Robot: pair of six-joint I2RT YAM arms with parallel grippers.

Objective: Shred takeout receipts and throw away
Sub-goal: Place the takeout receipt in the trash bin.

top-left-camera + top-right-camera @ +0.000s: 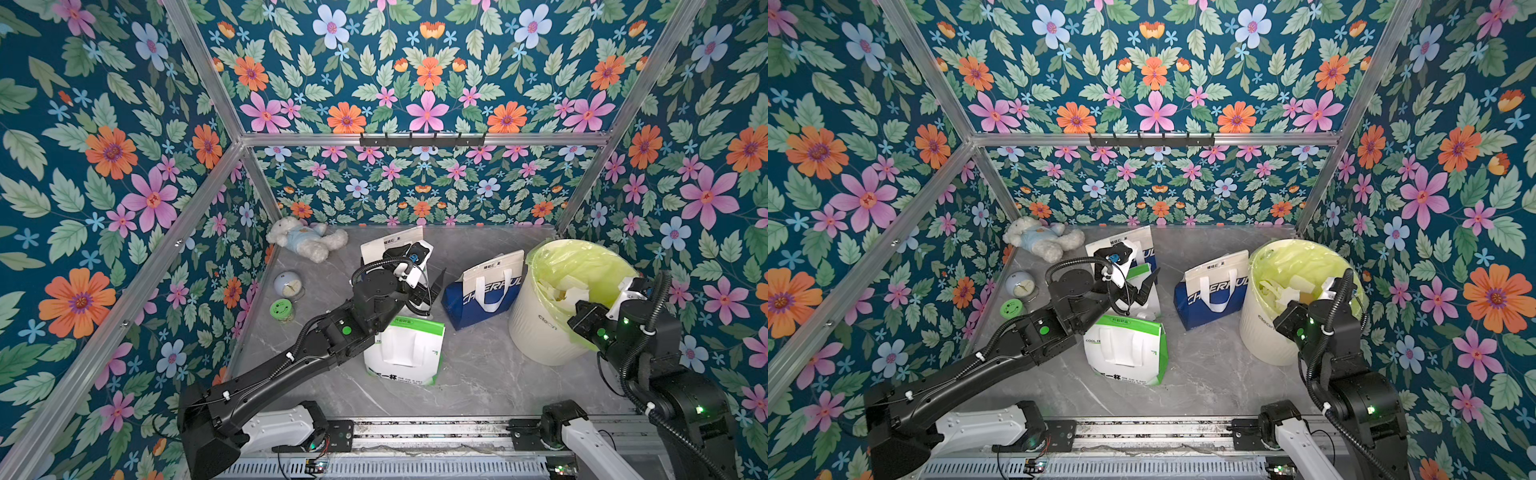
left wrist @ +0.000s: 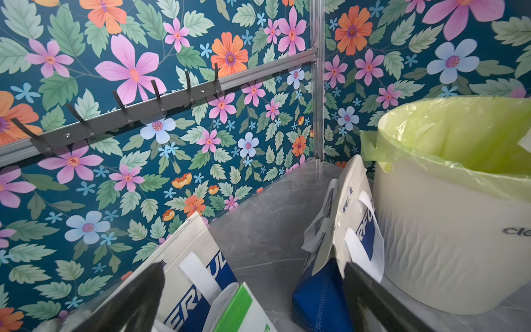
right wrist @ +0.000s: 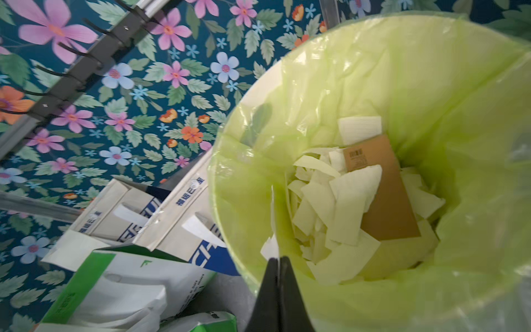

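Observation:
Torn white pieces of the takeout receipts (image 3: 330, 207) lie in the bin's yellow-green liner beside a brown card (image 3: 385, 195). My right gripper (image 3: 278, 258) hangs over the cream bin (image 1: 540, 332), shut on a thin white receipt scrap (image 3: 269, 247) that sticks out edge-on past its tips. My left gripper (image 1: 430, 291) is open and holds nothing; its wide-apart fingers stand above a white-and-green bag (image 2: 244, 304), between the two white-and-blue bags (image 1: 482, 291) (image 2: 195, 276). No whole receipt sheet shows outside the bin.
Another white-and-green bag (image 1: 407, 349) lies in front of the left arm. A teddy bear (image 1: 303, 239), a small round clock (image 1: 289, 284) and a green-lidded jar (image 1: 282, 309) sit at the back left. A hook rail (image 1: 422, 139) runs along the back wall.

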